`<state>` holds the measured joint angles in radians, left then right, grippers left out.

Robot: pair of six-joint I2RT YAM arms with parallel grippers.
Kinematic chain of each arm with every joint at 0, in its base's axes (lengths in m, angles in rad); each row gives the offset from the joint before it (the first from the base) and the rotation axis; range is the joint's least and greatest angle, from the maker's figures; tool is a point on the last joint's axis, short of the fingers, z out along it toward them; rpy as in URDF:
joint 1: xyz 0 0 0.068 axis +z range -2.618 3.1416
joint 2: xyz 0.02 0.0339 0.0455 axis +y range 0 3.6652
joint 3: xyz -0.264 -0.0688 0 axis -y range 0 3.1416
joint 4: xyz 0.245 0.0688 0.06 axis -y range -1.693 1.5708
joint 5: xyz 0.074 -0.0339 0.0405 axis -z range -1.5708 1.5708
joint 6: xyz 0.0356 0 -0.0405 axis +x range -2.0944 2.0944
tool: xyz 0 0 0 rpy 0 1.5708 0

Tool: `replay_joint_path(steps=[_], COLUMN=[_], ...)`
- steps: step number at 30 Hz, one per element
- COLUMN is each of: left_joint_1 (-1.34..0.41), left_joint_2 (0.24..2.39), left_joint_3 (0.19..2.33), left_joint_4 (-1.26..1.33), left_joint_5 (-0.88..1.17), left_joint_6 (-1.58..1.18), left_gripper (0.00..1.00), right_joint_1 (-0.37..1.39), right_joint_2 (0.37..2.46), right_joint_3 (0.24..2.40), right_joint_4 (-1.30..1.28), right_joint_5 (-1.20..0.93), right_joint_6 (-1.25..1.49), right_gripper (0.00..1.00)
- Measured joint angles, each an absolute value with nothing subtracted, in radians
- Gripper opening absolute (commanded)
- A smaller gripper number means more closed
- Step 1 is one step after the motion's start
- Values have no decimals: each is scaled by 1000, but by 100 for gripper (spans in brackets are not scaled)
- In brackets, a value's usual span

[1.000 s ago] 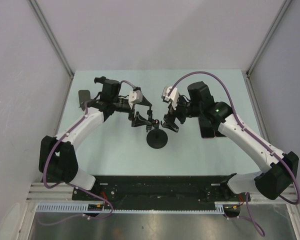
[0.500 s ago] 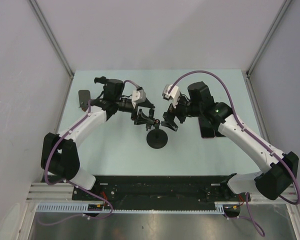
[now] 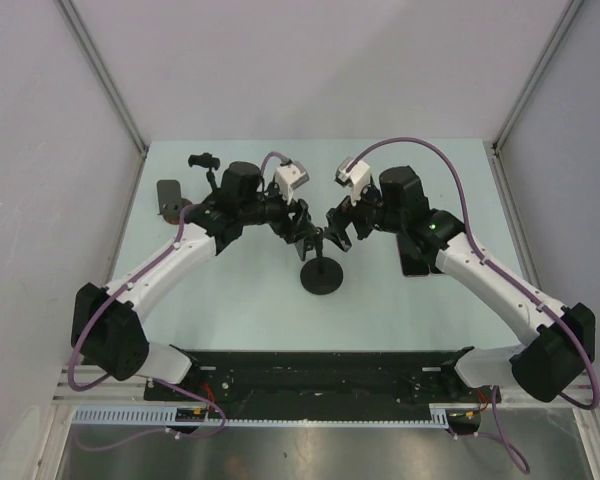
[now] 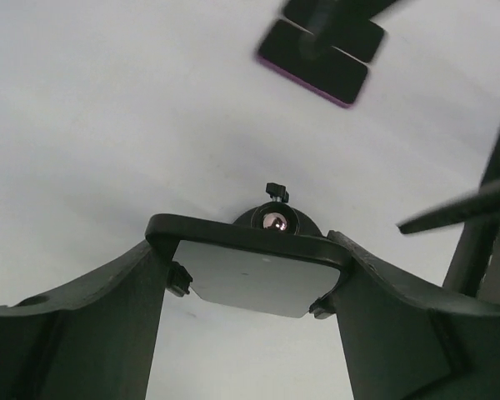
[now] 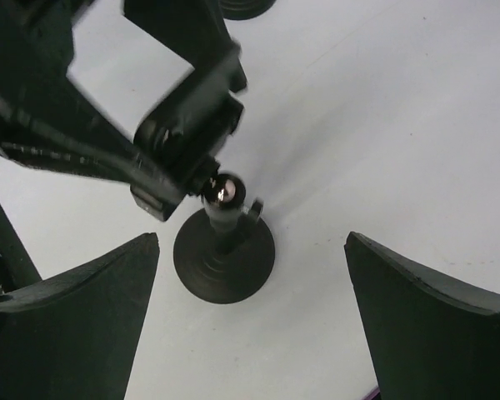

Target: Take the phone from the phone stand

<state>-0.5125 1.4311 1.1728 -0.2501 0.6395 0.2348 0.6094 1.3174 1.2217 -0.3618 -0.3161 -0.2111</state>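
The phone stand has a black round base (image 3: 320, 277), a stem with a shiny ball joint (image 5: 222, 192) and a flat holder plate (image 4: 250, 271). My left gripper (image 3: 305, 228) (image 4: 248, 243) is shut on that plate, one finger against each end. The phone (image 4: 317, 58) is a dark slab with a purple edge. It lies flat on the table off the stand, to the right (image 3: 415, 262), partly under my right arm. My right gripper (image 3: 338, 228) (image 5: 254, 275) hangs wide open just right of the stand's top, with only the base and table between its fingers.
Two more phone stands stand at the table's far left. The table (image 3: 230, 300) is pale green, with grey walls on three sides. Both wrists sit close together over the stand.
My left arm has turned at the wrist and its jaws have narrowed onto the stand's holder plate. The right gripper shifted slightly and stayed open. The phone has not moved.
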Motion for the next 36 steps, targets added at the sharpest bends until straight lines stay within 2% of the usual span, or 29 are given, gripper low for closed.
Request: replay_joint_path(steps=[7,14,22,30,33,36], left_joint_1=[-545,-673,-740,-744,-744,-745], left_joint_2=[1332,1295,1295,1295,1295,1295], left_joint_3=[1121,1110,1110,1110,1110,1110], left_joint_4=[-258,-303,-312,-315,-315,-315], left_joint_5=[87,-241,-319,-329,-329,-329], left_joint_6=[-263,-397,-470,-478,-477,-472], left_gripper=[0,0,0,0,0,0], right_joint_1=[627,662,694,726,731,732], right_joint_2=[1288,1273,1319,1390,1406,1420], right_joint_3=[1105,990,942,934,930,930], right_joint_4=[-218,-37,149,218,225,238], right_joint_5=[-232,-237,-290,-301,-300,-294], right_joint_6=[-136,-54,36,57,57,58], right_gripper=[98,89,78,70,62,49])
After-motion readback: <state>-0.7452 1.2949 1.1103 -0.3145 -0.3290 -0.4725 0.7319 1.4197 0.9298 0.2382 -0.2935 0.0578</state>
